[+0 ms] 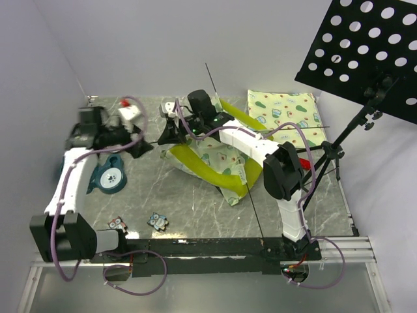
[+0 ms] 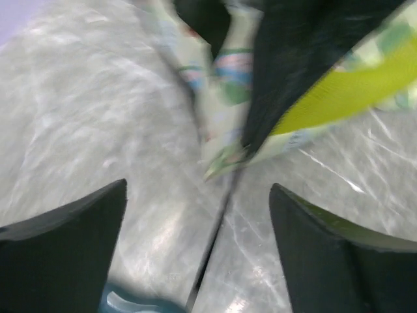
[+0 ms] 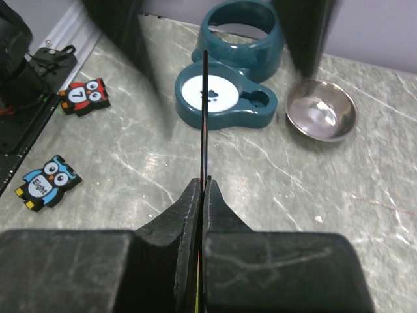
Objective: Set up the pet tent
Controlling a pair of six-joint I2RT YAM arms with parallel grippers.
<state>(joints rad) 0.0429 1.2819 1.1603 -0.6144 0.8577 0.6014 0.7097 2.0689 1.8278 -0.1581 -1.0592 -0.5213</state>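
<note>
The pet tent (image 1: 212, 163) lies crumpled in the middle of the table, cream avocado-print fabric with lime-yellow bands; its blurred fabric (image 2: 313, 104) also fills the top of the left wrist view. My right gripper (image 3: 203, 181) is shut on a thin black tent pole (image 3: 204, 111), which sticks straight out past the fingertips. It sits at the tent's left edge (image 1: 171, 134). My left gripper (image 2: 199, 189) is open, and a thin pole (image 2: 212, 248) runs between its fingers without touching them. In the top view it hangs left of the tent (image 1: 140, 147).
A flat avocado-print mat (image 1: 287, 114) lies at the back right. A teal feeder base (image 3: 225, 98), a teal ring (image 3: 244, 32) and a steel bowl (image 3: 320, 109) stand left of the tent. Two owl cards (image 1: 157, 221) lie near the front. A black perforated stand (image 1: 365, 52) overhangs the right side.
</note>
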